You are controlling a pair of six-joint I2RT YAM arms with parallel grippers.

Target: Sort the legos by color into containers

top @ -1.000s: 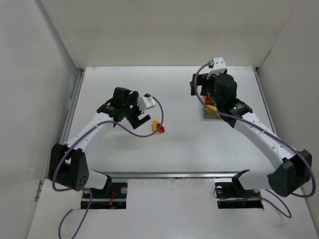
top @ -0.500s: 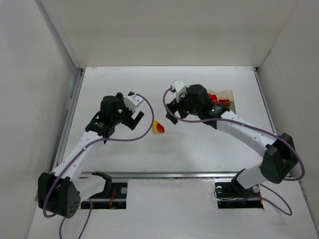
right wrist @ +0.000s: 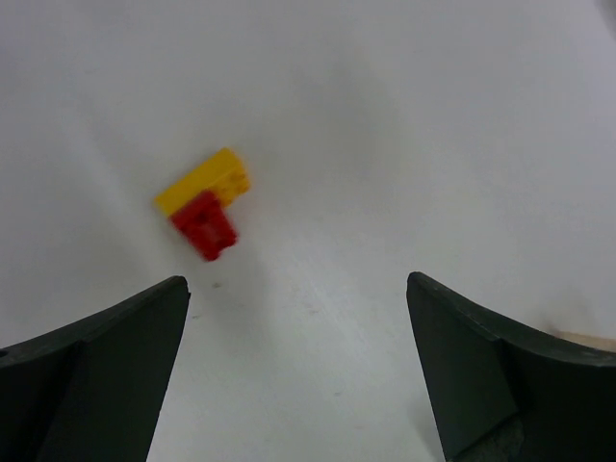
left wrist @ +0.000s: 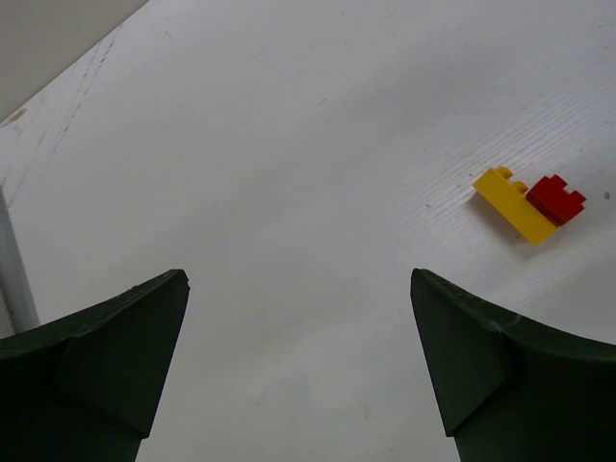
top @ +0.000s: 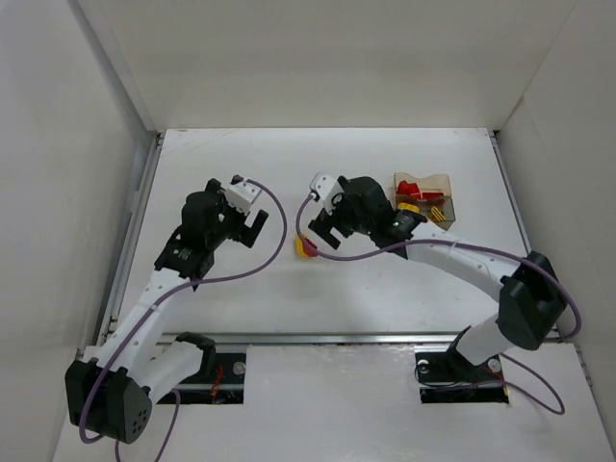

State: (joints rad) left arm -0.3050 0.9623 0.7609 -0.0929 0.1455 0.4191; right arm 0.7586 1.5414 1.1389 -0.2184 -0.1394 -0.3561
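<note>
One red-and-yellow lego clump (top: 306,247) lies on the white table near the middle. It shows in the left wrist view (left wrist: 529,202) at the upper right and in the right wrist view (right wrist: 204,202) at the upper left, slightly blurred. My right gripper (top: 322,235) is open and empty, just right of and above the clump (right wrist: 296,282). My left gripper (top: 254,228) is open and empty, well left of the clump (left wrist: 298,281). The two adjoining tubs (top: 445,181) stand at the right; one holds red bricks (top: 410,186), the other yellow bricks (top: 423,211).
White walls close in the table on the left, back and right. A metal rail (top: 135,217) runs along the table's left edge. A purple cable (top: 279,252) hangs from the right wrist close to the clump.
My right gripper has swung left from over the tubs to just beside the clump. My left gripper has drawn back to the left, away from the clump. The clump stays in place.
</note>
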